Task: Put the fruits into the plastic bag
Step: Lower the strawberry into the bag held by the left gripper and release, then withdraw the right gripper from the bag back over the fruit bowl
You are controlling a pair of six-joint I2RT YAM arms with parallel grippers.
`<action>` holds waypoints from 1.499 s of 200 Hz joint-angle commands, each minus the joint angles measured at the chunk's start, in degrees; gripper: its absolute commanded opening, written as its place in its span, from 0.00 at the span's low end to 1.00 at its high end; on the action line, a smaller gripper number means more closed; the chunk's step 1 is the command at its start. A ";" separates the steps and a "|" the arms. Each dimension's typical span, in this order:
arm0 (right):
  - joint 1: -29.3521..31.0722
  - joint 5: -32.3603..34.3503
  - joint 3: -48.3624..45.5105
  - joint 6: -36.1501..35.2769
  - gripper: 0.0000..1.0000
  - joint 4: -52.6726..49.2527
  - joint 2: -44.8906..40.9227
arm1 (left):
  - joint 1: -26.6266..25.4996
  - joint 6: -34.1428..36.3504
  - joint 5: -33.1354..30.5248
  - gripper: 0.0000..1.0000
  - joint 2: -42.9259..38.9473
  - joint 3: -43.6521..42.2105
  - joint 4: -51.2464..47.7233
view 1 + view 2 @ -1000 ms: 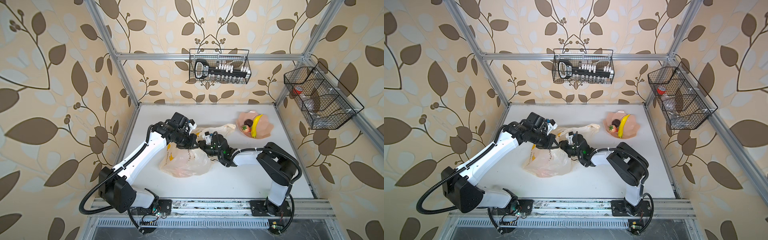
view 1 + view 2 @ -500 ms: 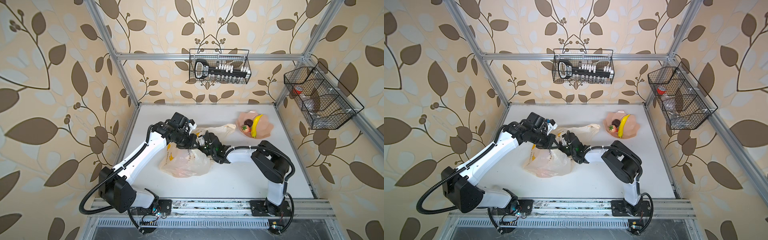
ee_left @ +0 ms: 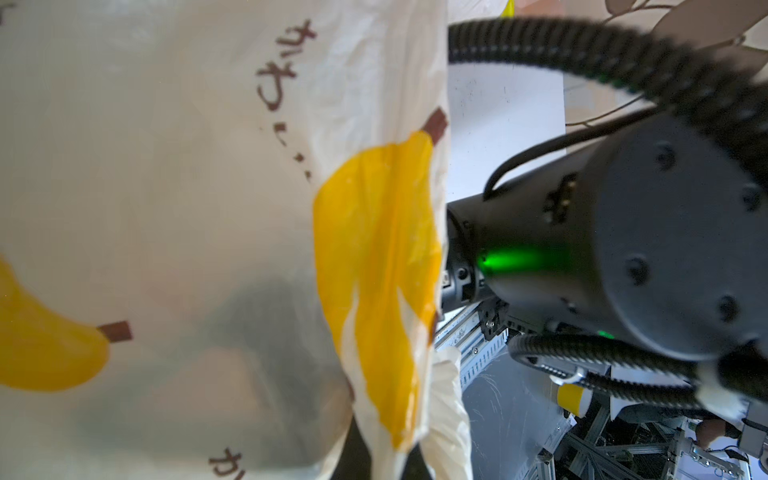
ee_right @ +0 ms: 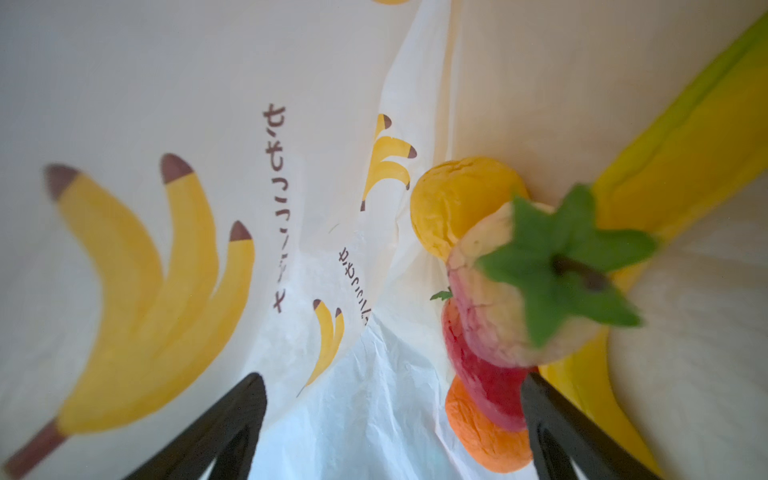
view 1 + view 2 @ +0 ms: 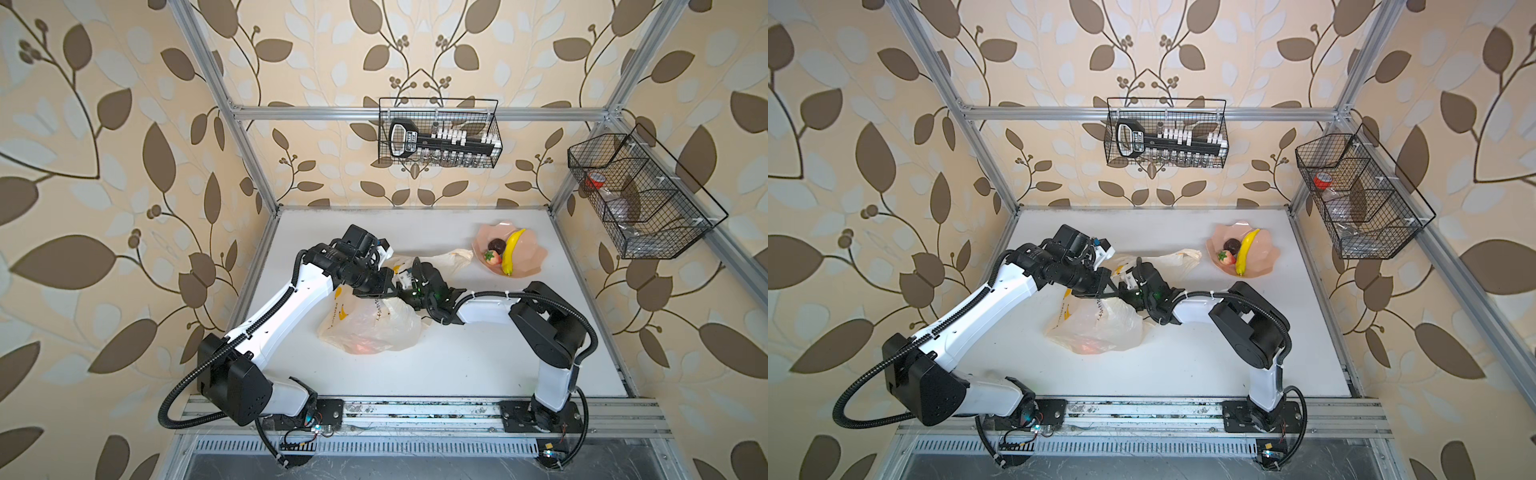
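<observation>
The plastic bag [image 5: 370, 328] [image 5: 1096, 324] lies at mid-table with a reddish shape showing through it. My left gripper [image 5: 390, 286] [image 3: 374, 465] is shut on a fold of the bag's rim and holds the mouth up. Reaching into that mouth, my right gripper [image 5: 409, 282] [image 4: 392, 386] stands open with nothing between its fingers. Just past its tips, inside the bag, lie fruits: a strawberry [image 4: 519, 299], a yellow round fruit [image 4: 453, 203], an orange [image 4: 486, 436], a red piece [image 4: 486, 374] and a banana [image 4: 685, 166]. Another banana [image 5: 511, 257], a strawberry [image 5: 491, 257] and a dark piece [image 5: 496, 244] lie apart.
Those three fruits lie on a pale pink wavy plate [image 5: 536, 257] at the back right. A wire basket [image 5: 440, 133] hangs on the back wall and another wire basket [image 5: 640, 208] on the right wall. The bag's loose handle [image 5: 453, 257] trails toward the plate.
My right arm has pushed further left into the bag's mouth and its jaws have opened wide. The left arm and the bag's body have stayed put.
</observation>
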 commanded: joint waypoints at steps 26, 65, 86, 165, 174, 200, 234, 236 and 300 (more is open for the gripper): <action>-1.57 1.04 -4.42 -1.93 0.97 -3.65 -5.95 | -0.42 0.17 -0.23 0.00 -1.66 0.90 0.19; -2.85 3.39 -7.08 -3.86 0.97 -7.87 -9.42 | -0.46 0.35 -0.47 0.00 -1.57 0.84 0.18; -3.45 3.62 -8.43 -4.20 0.97 -8.37 -10.86 | -0.47 0.51 -0.76 0.00 -1.40 1.02 -0.07; -6.68 6.88 -13.13 -7.96 0.98 -15.91 -19.76 | -0.47 0.74 -0.59 0.00 -0.87 1.26 0.00; -7.10 6.89 -13.20 -8.71 0.98 -17.19 -20.81 | -0.46 0.81 -0.58 0.00 -0.88 1.28 0.02; -8.23 6.61 -13.27 -10.35 0.99 -20.35 -23.27 | -0.47 0.85 -0.49 0.00 -0.71 1.39 0.14; -9.66 7.34 -14.17 -11.59 0.99 -22.74 -27.37 | -0.47 0.86 -0.49 0.00 -0.74 1.19 0.26; -9.70 7.38 -14.23 -11.71 0.99 -22.92 -27.60 | -0.42 0.84 -0.49 0.00 -0.72 1.24 0.27; -13.80 10.55 -15.46 -15.79 1.00 -31.13 -35.55 | -0.44 0.94 -0.27 0.00 -0.69 1.00 0.38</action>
